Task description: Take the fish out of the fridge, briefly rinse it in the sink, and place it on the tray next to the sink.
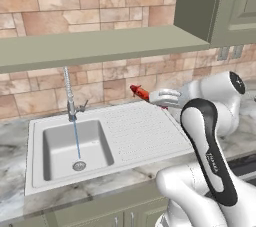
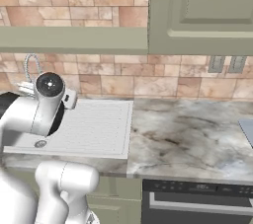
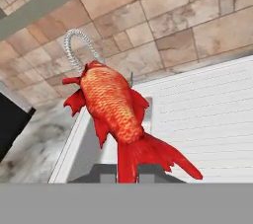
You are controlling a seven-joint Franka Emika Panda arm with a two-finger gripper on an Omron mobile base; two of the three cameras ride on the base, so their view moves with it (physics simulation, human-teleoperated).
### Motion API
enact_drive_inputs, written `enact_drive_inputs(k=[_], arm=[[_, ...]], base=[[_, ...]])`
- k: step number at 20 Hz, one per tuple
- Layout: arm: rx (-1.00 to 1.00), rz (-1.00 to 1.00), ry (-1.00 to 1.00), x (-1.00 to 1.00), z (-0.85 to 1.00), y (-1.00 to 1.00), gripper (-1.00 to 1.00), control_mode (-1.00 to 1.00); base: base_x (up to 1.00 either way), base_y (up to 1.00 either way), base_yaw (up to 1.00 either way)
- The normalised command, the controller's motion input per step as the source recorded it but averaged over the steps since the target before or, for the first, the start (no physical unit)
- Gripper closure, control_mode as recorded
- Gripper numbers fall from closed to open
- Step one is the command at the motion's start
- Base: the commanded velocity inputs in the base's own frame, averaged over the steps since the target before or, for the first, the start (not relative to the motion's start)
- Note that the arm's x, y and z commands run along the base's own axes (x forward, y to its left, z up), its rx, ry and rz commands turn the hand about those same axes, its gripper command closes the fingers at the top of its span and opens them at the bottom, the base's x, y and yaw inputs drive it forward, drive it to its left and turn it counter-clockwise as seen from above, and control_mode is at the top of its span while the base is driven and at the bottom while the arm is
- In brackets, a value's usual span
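My gripper (image 1: 150, 96) is shut on the tail of the red-orange fish (image 1: 138, 91), holding it above the back edge of the sink's ribbed drainboard (image 1: 142, 128). In the hand view the fish (image 3: 112, 104) rises from between the fingertips (image 3: 150, 172) of the gripper (image 3: 127, 172), head pointing towards the spring faucet (image 3: 74, 45). The sink (image 1: 35, 181) has its deep basin (image 1: 60, 158) to the left of the fish, and a thin stream of water (image 1: 76, 141) runs from the faucet (image 1: 69, 96). A grey-blue tray edge (image 2: 247, 130) shows far right on the counter. The fridge is out of view.
A low green shelf (image 1: 100, 46) and wall cabinet (image 2: 202, 16) hang over the sink. Marble counter (image 2: 188, 134) stretches right of the drainboard (image 2: 94, 127), above a dark appliance front (image 2: 197, 201). My own arm (image 1: 210, 156) blocks the right side. A dark panel (image 3: 12, 119) stands beyond the sink's far end.
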Motion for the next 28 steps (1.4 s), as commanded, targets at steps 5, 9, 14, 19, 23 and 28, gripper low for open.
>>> enact_drive_inputs(k=[5,9,14,19,23,28], arm=[[-0.04,0.13,0.33,0.28,-0.24,0.11,1.0,-1.0],[-0.12,0.14,0.26,0.32,-0.54,0.27,1.0,-1.0],[-0.09,0.21,0.31,0.5,-0.65,0.19,1.0,-1.0],[-0.01,0.23,0.22,0.63,-0.5,0.02,1.0,-1.0],[0.0,0.17,0.18,0.71,-0.25,0.41,1.0,-1.0],[0.0,0.07,0.04,0.4,-0.27,0.87,1.0,-1.0]], base=[[0.0,0.0,0.0],[0.0,0.0,0.0],[0.0,0.0,0.0],[0.0,0.0,0.0],[0.0,0.0,0.0],[0.0,0.0,0.0]])
